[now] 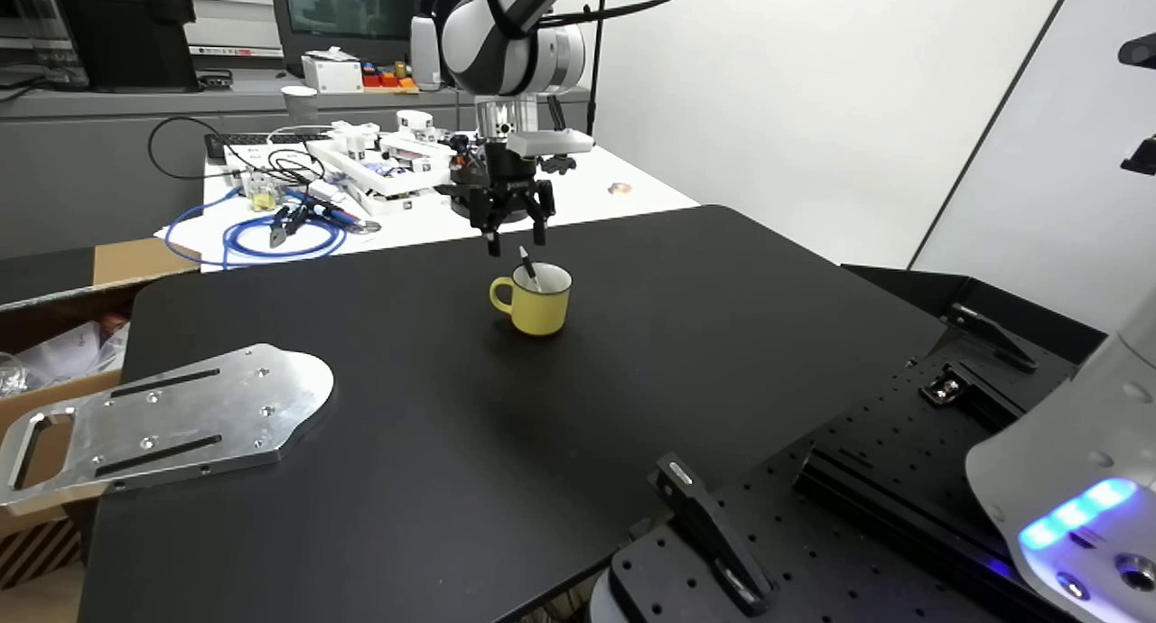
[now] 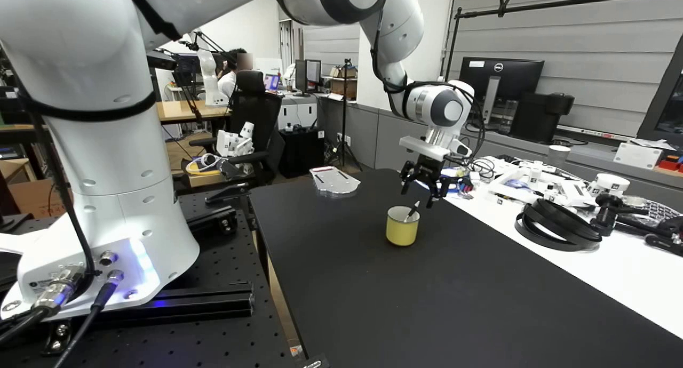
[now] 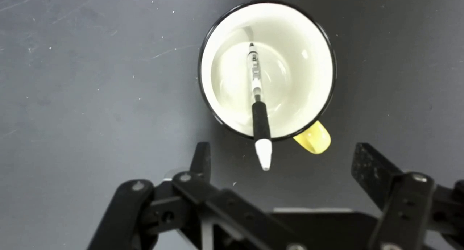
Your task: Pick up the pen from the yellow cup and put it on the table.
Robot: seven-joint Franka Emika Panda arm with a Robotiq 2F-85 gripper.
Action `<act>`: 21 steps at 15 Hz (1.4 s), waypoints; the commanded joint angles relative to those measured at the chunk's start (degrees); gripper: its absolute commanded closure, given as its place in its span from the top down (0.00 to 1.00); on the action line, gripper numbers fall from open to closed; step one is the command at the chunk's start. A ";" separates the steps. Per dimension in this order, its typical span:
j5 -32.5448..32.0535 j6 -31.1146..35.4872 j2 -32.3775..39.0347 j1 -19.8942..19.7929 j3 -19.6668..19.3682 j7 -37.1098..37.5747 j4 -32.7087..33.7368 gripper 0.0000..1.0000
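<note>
The yellow cup [image 1: 539, 314] stands upright on the black table [image 1: 406, 488]; it also shows in an exterior view [image 2: 401, 232] and in the wrist view [image 3: 306, 72]. The pen [image 3: 261, 121] leans in the cup, its clear tip end down inside and its black grip and white end over the rim. Its upper end shows in both exterior views [image 1: 526, 262] [image 2: 412, 211]. My gripper [image 1: 517, 238] is open and empty above the cup. In the wrist view the gripper's fingers [image 3: 282, 161] are wide apart, with the pen's white end between them in the picture, not touching.
A silver metal plate [image 1: 208, 406] lies at one table edge, also in an exterior view [image 2: 335, 180]. A white-topped table [image 2: 592, 298] with cables, tools and white parts adjoins the black table. Black clamps [image 1: 713, 533] and the robot base [image 2: 122, 213] stand along the opposite edge.
</note>
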 commanded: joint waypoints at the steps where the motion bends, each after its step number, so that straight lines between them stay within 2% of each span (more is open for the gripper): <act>1: 0.33 -1.47 1.45 0.25 -0.09 1.50 2.64 1.00; 4: 0.32 -1.54 1.79 0.34 -0.08 1.48 2.79 1.00; 5: 0.28 -1.65 1.94 0.38 -0.10 1.46 2.85 0.75; 6: 0.20 -1.70 2.02 0.44 -0.14 1.44 2.88 0.75; 7: 0.17 -1.74 2.09 0.47 -0.18 1.47 2.91 0.69; 8: 0.18 -1.84 2.13 0.46 -0.18 1.48 2.98 0.60; 16: 0.21 -3.73 2.53 0.26 -0.43 1.70 4.01 0.04; 18: 0.31 -4.42 2.66 0.14 -0.45 1.77 4.47 0.00; 21: 0.74 -6.99 2.88 -0.26 -0.36 1.86 6.04 0.03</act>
